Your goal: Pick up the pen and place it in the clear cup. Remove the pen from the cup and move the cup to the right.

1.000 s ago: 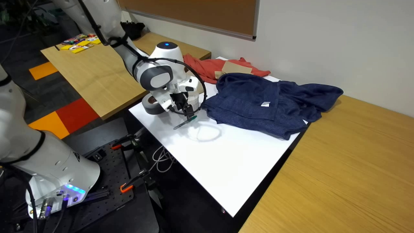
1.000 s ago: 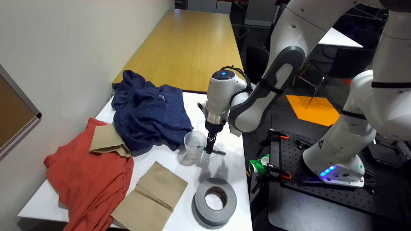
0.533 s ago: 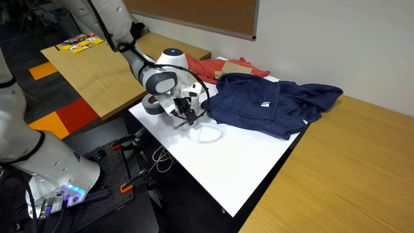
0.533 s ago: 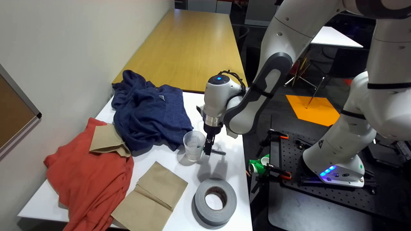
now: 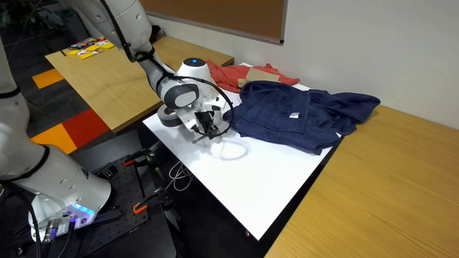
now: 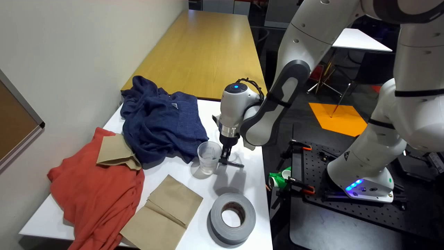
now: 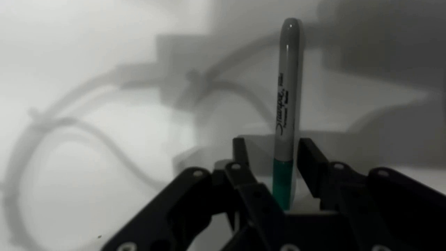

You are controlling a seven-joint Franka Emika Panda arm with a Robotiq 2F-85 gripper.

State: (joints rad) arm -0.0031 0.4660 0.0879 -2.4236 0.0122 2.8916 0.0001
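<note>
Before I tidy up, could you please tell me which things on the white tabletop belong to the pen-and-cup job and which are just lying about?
For the job:
pen, lying between the jaws of the open gripper
clear cup, standing upright

Just lying about:
grey tape roll
navy garment
red cloth
brown paper, some on the red cloth

The gripper (image 7: 273,150) — parted — straddles the pen (image 7: 288,104) (green-ended).

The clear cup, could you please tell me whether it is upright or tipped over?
Upright: in an exterior view, the clear cup shows its open rim above its base.
</note>
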